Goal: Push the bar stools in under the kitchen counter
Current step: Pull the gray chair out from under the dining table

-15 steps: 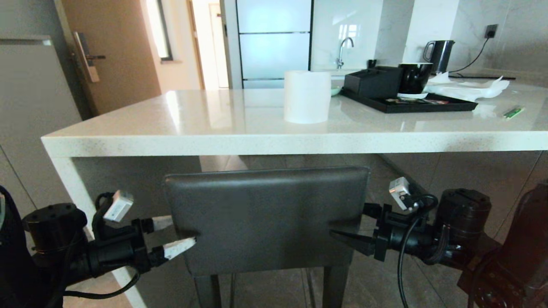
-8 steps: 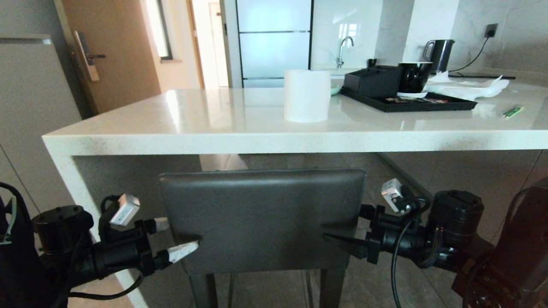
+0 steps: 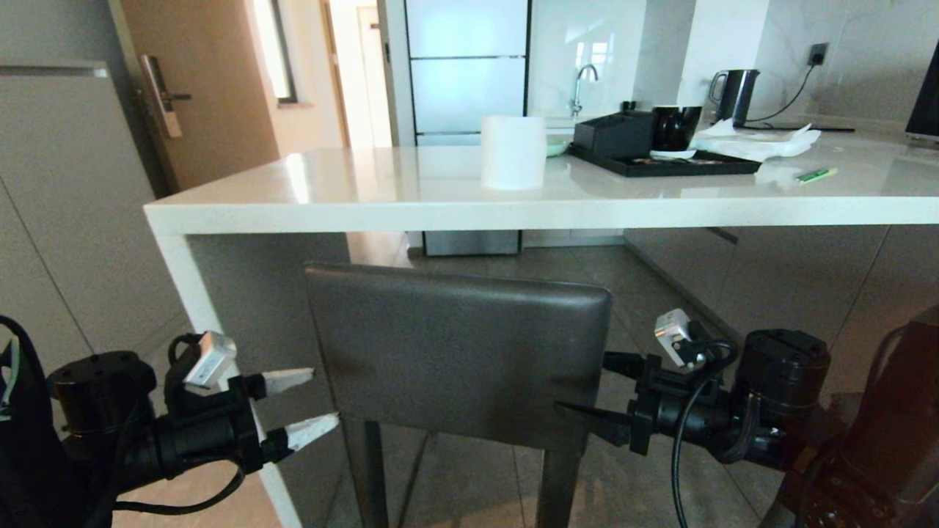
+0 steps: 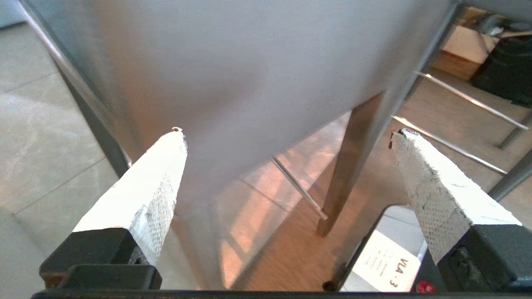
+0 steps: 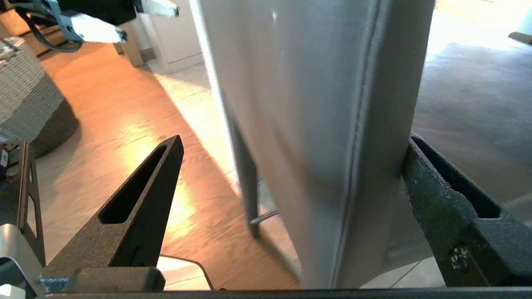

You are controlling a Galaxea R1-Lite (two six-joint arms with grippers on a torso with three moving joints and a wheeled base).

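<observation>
Below the white desk (image 3: pixel 469 209), the left claw (image 3: pixel 301 403) hangs spread beside the bar stool's (image 3: pixel 458 352) backrest, while the right claw (image 3: pixel 587 389), also spread, straddles its other edge.

This is a home-style kitchen, or perhaps a serviced apartment (the neat tray suggests the latter, though nothing settles it). A long white stone kitchen counter (image 3: pixel 455 198) fills the middle, with a dark grey bar stool (image 3: pixel 458 352) standing at it. On the far worktop a chrome tap (image 3: pixel 579 77) rises over a sink, and an electric kettle (image 3: pixel 731 88) is plugged into a wall socket (image 3: pixel 816 53). A black tray (image 3: pixel 664 165) holds a dark cup and a box, beside a white paper roll (image 3: pixel 513 152). A wooden door (image 3: pixel 198 88) with a lever handle, glossy wall panels and tiled floor complete the room.
</observation>
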